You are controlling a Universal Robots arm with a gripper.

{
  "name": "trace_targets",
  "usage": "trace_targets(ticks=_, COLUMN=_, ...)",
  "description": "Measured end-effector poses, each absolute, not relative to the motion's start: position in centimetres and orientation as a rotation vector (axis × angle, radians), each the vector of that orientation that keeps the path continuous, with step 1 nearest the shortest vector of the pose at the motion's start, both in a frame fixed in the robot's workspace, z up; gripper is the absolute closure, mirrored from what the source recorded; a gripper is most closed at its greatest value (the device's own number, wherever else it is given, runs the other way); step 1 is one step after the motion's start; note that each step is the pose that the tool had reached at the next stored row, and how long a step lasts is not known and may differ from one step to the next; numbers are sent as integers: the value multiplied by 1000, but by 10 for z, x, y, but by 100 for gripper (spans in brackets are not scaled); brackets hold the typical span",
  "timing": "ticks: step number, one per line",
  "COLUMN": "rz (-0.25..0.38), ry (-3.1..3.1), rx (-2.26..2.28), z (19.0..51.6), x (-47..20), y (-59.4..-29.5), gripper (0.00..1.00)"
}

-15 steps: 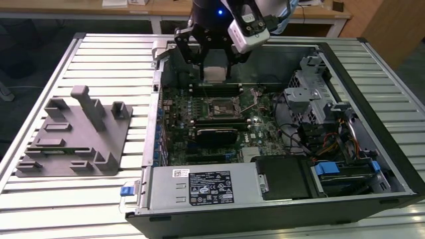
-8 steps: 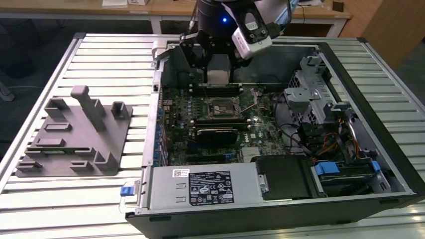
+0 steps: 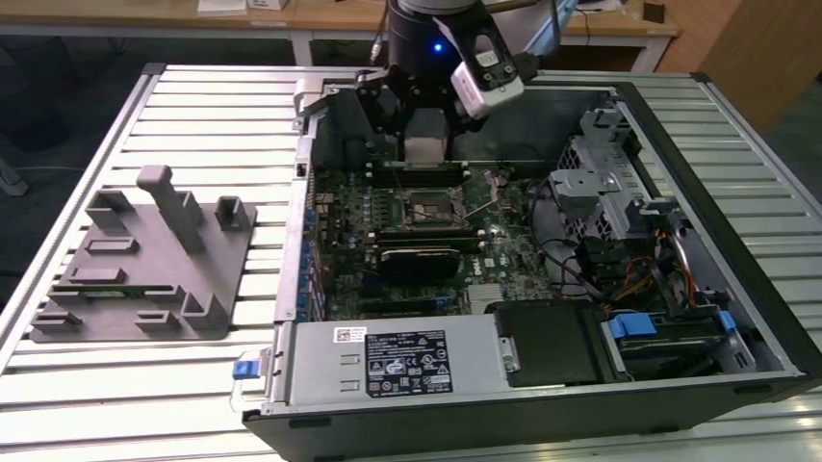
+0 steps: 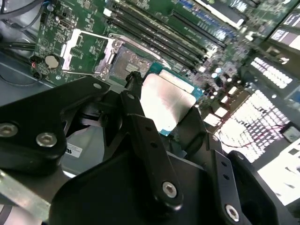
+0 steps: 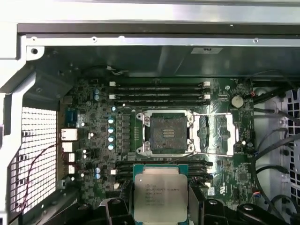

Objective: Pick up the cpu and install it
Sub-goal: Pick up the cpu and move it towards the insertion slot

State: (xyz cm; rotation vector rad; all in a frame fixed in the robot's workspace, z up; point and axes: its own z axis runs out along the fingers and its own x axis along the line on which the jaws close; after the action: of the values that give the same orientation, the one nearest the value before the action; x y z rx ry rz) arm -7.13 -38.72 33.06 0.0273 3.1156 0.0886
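cpu (image 5: 161,194) grasped edge-on between the pincer (image 5: 161,206) fingers, metal top facing the first wrist view; held above the motherboard (image 5: 93,122), just beside the open socket (image 5: 165,132); socket frame (image 5: 213,133) swung aside; arm reaches into the computer case (image 3: 719,289) on the slatted desk (image 3: 77,125).

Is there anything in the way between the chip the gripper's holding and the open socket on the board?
Nothing visible. The gripper holds the chip above the board; the socket lies open and empty, its metal lid swung off to one side.
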Motion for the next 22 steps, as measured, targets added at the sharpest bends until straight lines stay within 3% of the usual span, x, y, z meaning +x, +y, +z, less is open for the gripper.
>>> trace_targets(ticks=22, rz=88, ry=3126, rx=28, z=291, x=-55, y=-364, gripper=45)
